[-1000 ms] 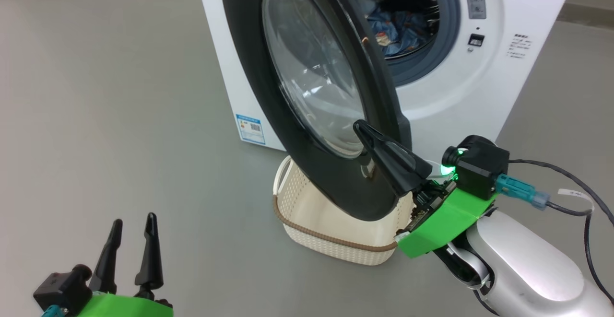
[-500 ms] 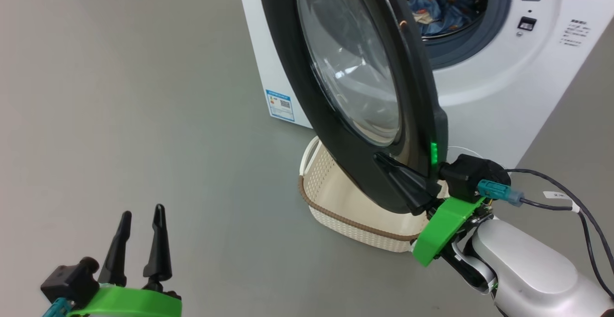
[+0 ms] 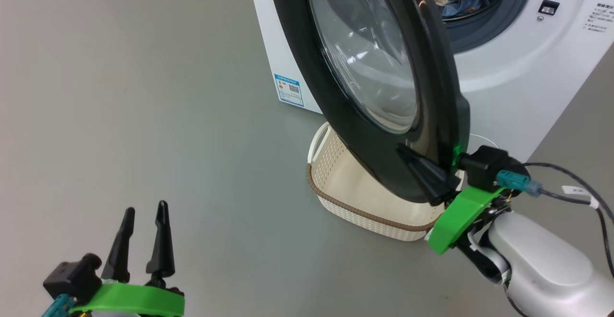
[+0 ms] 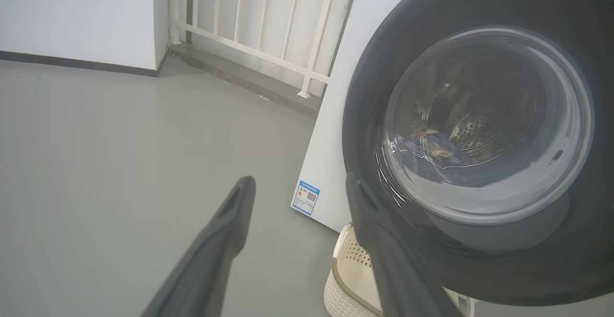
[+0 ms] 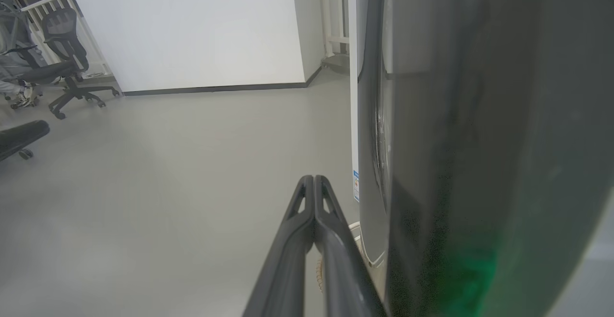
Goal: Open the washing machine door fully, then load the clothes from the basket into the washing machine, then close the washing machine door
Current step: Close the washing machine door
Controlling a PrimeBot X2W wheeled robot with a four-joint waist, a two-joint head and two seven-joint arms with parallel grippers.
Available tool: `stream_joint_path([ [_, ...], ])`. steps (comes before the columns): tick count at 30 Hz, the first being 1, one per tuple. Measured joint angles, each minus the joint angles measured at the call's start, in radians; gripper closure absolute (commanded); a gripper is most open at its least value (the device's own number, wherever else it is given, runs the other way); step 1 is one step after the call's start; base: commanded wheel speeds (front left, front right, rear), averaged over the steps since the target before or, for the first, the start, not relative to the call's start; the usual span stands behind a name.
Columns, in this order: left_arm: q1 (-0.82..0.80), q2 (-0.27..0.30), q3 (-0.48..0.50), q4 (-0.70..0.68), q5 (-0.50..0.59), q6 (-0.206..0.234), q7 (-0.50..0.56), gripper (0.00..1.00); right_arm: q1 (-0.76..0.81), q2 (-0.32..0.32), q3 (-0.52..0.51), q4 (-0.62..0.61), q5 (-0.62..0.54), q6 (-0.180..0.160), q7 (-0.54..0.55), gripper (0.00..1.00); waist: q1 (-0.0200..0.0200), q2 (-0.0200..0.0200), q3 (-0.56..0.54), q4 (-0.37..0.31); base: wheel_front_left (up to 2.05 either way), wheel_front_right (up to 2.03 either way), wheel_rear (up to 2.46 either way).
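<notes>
Right, the washing machine door stands half-swung: rigid, hinged, heavy-looking, with a glossy black rim that is likely slick. It is best pushed flat on the outer rim, clear of the glass. The right gripper, fingers pressed together, lies along that lower rim, seemingly touching, above the basket. The left gripper, spread wide and empty, hangs well apart.
</notes>
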Motion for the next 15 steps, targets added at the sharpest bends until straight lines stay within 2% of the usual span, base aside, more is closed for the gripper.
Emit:
stream_joint_path([
  [6,-0.015,0.002,-0.005,-0.006,0.000,0.000,0.000,0.00,-0.005,-0.036,-0.089,0.002,-0.007,0.004,0.000,1.00,-0.0001,0.0000,0.029,-0.012,0.00,0.00,0.00],
  [15,-0.060,0.000,-0.005,-0.055,0.000,0.000,0.000,0.00,-0.105,-0.094,-0.198,0.037,-0.017,0.004,0.000,1.00,0.0000,0.0000,0.119,-0.025,0.00,0.00,0.00],
])
